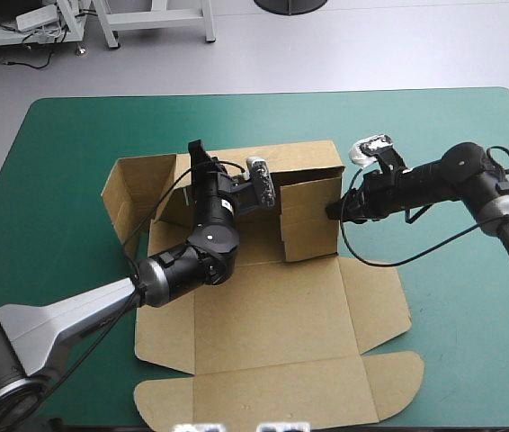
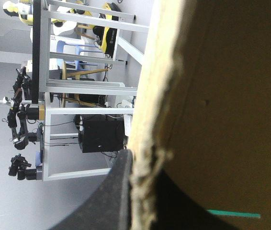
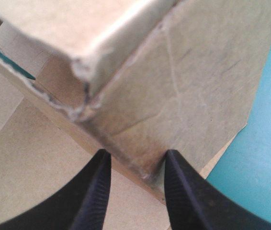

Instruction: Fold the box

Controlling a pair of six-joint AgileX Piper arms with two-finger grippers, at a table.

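We are seeing the brown box (image 1: 272, 315) lying at the middle of the high view on the teal-green cover (image 1: 452, 135). 3 of its walls are standing, the rear wall (image 1: 299, 157) and the side walls left and right of centre, while the lid (image 1: 281, 396) is lying flat near the bottom edge. The left gripper (image 1: 197, 155) is pinching the rear wall, nearly closed on the board. The right gripper (image 1: 333, 211) is partly open around the right side wall's corner.

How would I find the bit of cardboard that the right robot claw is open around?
On the teal-green table cover lies a big cut sheet of brown board, the box, mostly flat. At its far right corner a short wall stands upright. Unlike the flat flaps nearer you, it has the right gripper open around its edge.
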